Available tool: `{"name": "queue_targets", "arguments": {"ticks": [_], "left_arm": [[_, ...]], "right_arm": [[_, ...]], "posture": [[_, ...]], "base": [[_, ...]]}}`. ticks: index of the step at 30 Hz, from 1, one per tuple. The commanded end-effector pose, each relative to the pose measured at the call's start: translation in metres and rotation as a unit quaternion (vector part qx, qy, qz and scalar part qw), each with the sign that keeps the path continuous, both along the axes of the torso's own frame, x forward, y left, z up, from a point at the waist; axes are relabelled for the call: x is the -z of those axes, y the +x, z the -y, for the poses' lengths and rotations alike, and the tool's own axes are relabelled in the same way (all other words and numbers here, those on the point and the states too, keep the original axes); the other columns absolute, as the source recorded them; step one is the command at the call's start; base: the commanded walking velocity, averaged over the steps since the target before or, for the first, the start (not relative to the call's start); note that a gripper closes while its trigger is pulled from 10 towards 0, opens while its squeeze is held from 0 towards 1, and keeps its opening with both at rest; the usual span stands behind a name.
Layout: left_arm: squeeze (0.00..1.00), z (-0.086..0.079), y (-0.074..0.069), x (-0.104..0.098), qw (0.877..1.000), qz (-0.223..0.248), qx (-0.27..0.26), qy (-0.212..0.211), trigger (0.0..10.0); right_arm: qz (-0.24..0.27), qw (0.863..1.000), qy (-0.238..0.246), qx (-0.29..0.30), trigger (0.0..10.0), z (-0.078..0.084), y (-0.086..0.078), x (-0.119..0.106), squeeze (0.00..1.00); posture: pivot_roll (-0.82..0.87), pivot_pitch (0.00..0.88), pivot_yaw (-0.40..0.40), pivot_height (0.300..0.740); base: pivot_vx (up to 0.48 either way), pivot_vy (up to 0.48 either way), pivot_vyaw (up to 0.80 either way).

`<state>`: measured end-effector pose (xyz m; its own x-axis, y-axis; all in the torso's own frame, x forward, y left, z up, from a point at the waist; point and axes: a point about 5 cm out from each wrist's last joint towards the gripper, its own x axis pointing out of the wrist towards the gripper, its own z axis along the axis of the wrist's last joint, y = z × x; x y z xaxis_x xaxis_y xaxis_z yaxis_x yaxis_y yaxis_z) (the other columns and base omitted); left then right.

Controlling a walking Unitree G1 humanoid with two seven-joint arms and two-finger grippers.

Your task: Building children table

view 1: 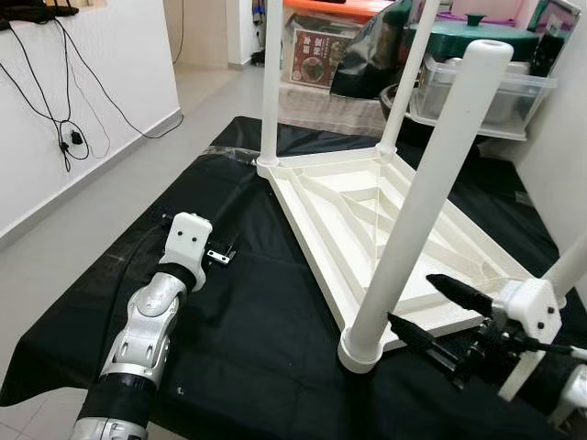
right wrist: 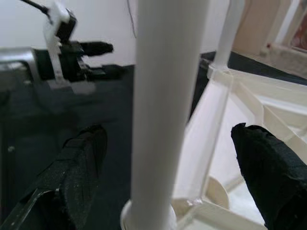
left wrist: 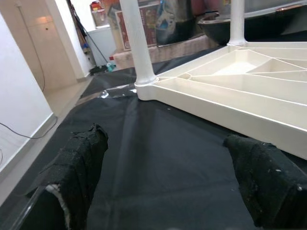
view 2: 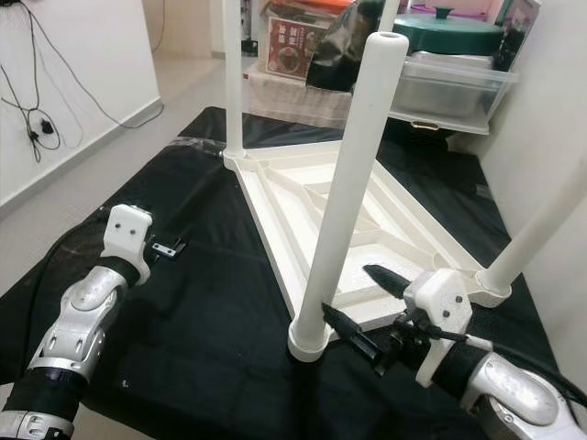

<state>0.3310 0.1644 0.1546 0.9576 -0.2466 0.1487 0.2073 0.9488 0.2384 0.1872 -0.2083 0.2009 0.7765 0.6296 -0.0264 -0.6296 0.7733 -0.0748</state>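
Left eye view: an upturned white children's table [view 1: 367, 220] lies on a black cloth [view 1: 248, 312] spread over a raised table top, its legs pointing up. The nearest leg [view 1: 426, 192] rises steeply from its corner socket, leaning slightly away, directly ahead of the right pincer [view 1: 431, 312], whose fingers are spread wide just short of the leg, both on its right, not yet touching. The left pincer [view 1: 220, 255] hovers low over the cloth, well apart from the table's near edge, so the right arm is much the nearer.

Right eye view: a clear storage bin [view 2: 459, 87] and a green lid [view 2: 459, 32] stand beyond the table; cables [view 2: 32, 124] hang down the white wall.

Left wrist view: the left pincer's wide-open fingers [left wrist: 79, 163] frame bare cloth, with a far leg [left wrist: 136, 45] and the ribbed underside ahead.

Right wrist view: the near leg stands ahead of the right pincer's parted fingers [right wrist: 268, 167]. Nothing appears to block a closing grip.
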Motion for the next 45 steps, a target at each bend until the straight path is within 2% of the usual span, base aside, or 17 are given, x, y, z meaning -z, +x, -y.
{"name": "queue_targets", "arguments": {"ticks": [1, 2, 3, 4, 7, 10, 11, 12, 13, 15, 16, 21, 22, 25, 31, 38, 45], "left_arm": [[0.00, 0.002, -0.001, 0.003, 1.000, -0.008, 0.007, -0.002, 10.0], [0.00, 0.002, -0.002, 0.003, 1.000, -0.009, 0.009, -0.005, 10.0], [0.00, 0.002, -0.002, 0.003, 1.000, -0.009, 0.009, -0.005, 10.0], [0.00, 0.002, -0.003, 0.003, 1.000, -0.011, 0.010, -0.007, 10.0], [0.00, 0.001, -0.005, 0.004, 1.000, -0.015, 0.008, -0.008, 10.0], [0.00, -0.003, -0.008, 0.008, 0.999, -0.030, -0.001, -0.014, 10.0], [0.00, -0.003, -0.009, 0.008, 0.999, -0.032, -0.001, -0.015, 10.0], [0.00, -0.003, -0.009, 0.008, 0.999, -0.032, -0.001, -0.015, 10.0], [0.00, -0.002, -0.009, 0.009, 0.999, -0.033, -0.001, -0.016, 10.0], [0.00, -0.001, -0.009, 0.009, 0.999, -0.034, 0.000, -0.016, 10.0], [0.00, 0.001, -0.010, 0.010, 0.999, -0.037, 0.001, -0.017, 10.0], [0.00, 0.002, -0.011, 0.011, 0.999, -0.037, 0.002, -0.017, 10.0], [0.00, 0.003, -0.011, 0.011, 0.999, -0.038, 0.003, -0.018, 10.0], [0.00, 0.005, -0.013, 0.012, 0.999, -0.043, 0.004, -0.021, 10.0], [0.00, 0.005, -0.014, 0.013, 0.999, -0.047, 0.004, -0.024, 10.0], [0.00, 0.007, -0.015, 0.014, 0.998, -0.051, 0.000, -0.033, 10.0], [0.00, 0.007, -0.016, 0.015, 0.998, -0.054, -0.001, -0.036, 10.0]], "right_arm": [[0.013, 1.000, 0.017, -0.012, 10.0, -0.005, -0.001, -0.006, 0.00], [0.020, 0.998, 0.045, -0.029, 10.0, -0.016, 0.000, -0.009, 0.00], [0.020, 0.998, 0.045, -0.029, 10.0, -0.016, 0.000, -0.009, 0.00], [0.027, 0.997, 0.061, -0.046, 10.0, -0.026, 0.001, -0.010, 0.00], [0.032, 0.996, 0.068, -0.058, 10.0, -0.035, 0.002, -0.008, 0.00], [0.026, 0.998, 0.058, -0.020, 10.0, -0.053, 0.021, 0.009, 0.00], [0.020, 0.998, 0.058, -0.008, 9.6, -0.056, 0.025, 0.012, 0.00], [0.020, 0.998, 0.058, -0.008, 9.6, -0.056, 0.025, 0.012, 0.00], [0.013, 0.998, 0.062, 0.001, 9.0, -0.058, 0.028, 0.014, 0.00], [0.008, 0.998, 0.065, 0.009, 9.3, -0.059, 0.030, 0.015, 0.00], [-0.007, 0.996, 0.070, 0.054, 7.6, -0.058, 0.038, 0.019, 0.00], [-0.015, 0.994, 0.074, 0.074, 7.6, -0.057, 0.041, 0.020, 0.00], [-0.017, 0.991, 0.091, 0.101, 0.0, -0.054, 0.044, 0.020, 0.00], [-0.012, 0.984, 0.114, 0.139, 0.0, -0.049, 0.045, 0.020, 0.00], [-0.009, 0.983, 0.114, 0.144, 0.0, -0.052, 0.043, 0.020, 0.00], [-0.010, 0.982, 0.119, 0.144, 0.0, -0.065, 0.043, 0.019, 0.00], [-0.019, 0.978, 0.124, 0.164, 0.0, -0.065, 0.047, 0.020, 0.00]], "posture": [[0.11, 0.000, -0.072, 0.740], [0.12, 0.000, -0.076, 0.740], [0.12, 0.000, -0.076, 0.740], [0.12, 0.000, -0.076, 0.740], [0.13, 0.000, -0.078, 0.740], [0.13, 0.000, -0.084, 0.740], [0.13, 0.000, -0.084, 0.740], [0.13, 0.000, -0.084, 0.740], [0.13, 0.000, -0.084, 0.740], [0.13, 0.000, -0.084, 0.740], [0.13, 0.000, -0.087, 0.740], [0.13, 0.000, -0.087, 0.740], [0.13, 0.000, -0.087, 0.740], [0.12, 0.000, -0.083, 0.740], [0.12, 0.000, -0.082, 0.740], [0.12, 0.000, -0.088, 0.740], [0.12, 0.000, -0.092, 0.740]], "base": [[0.000, 0.000, 0.00], [0.000, 0.000, 0.00], [0.000, 0.000, 0.00], [0.000, 0.000, 0.00], [0.000, 0.000, 0.00], [0.000, 0.000, 0.00], [0.000, 0.000, 0.00], [0.000, 0.000, 0.00], [0.000, 0.000, 0.00], [0.000, 0.000, 0.00], [0.000, 0.000, 0.00], [0.000, 0.000, 0.00], [0.000, 0.000, 0.00], [0.000, 0.000, 0.00], [0.000, 0.000, 0.00], [0.000, 0.000, 0.00], [0.000, 0.000, 0.00]]}}
